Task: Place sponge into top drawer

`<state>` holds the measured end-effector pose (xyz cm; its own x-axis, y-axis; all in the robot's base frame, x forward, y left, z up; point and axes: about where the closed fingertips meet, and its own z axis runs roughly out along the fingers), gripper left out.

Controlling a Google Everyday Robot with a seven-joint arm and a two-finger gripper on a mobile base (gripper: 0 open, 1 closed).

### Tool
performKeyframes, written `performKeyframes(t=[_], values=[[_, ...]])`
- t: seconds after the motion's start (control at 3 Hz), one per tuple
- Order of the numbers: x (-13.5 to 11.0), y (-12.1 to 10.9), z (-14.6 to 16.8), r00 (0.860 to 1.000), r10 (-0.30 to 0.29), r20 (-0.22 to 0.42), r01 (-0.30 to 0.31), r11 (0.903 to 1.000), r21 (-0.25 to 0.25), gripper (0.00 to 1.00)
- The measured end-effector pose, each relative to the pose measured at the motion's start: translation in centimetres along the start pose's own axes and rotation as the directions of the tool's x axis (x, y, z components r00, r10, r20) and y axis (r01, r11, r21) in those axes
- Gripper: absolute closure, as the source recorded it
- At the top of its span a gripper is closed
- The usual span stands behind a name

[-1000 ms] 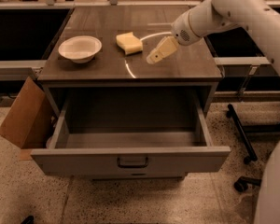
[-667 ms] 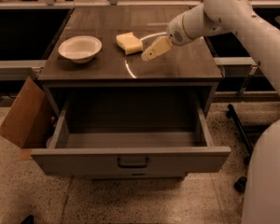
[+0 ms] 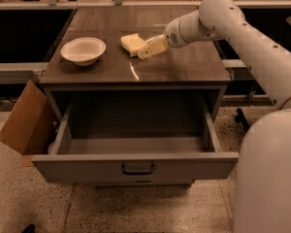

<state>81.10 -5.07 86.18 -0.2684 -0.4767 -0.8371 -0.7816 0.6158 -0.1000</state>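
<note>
The pale yellow sponge [image 3: 131,43] lies on the brown cabinet top [image 3: 174,67], right of the white bowl. My gripper [image 3: 148,50] reaches in from the right on a white arm, its fingertips right at the sponge's right edge, low over the top. The top drawer [image 3: 136,165] is pulled fully open below the cabinet top, with nothing visible inside and its grey front panel and dark handle facing me.
A white round bowl [image 3: 83,50] sits on the left of the cabinet top. A brown cardboard box [image 3: 24,120] leans against the cabinet's left side. My white arm and body [image 3: 266,169] fill the right side. A speckled floor lies in front.
My gripper has moved left across the cabinet top, from a gap beside the sponge to right at its right edge. The sponge, bowl and drawer have not moved.
</note>
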Motion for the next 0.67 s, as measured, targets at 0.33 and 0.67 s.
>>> performKeyframes(t=[0.33,0.67], values=[[-0.6,0.0,1.5,1.0,0.019,0.011,-0.019,0.9998,-0.003,0.0],[-0.8,0.3,3.1,1.0,0.03,-0.001,-0.03,0.9994,-0.015,0.0]])
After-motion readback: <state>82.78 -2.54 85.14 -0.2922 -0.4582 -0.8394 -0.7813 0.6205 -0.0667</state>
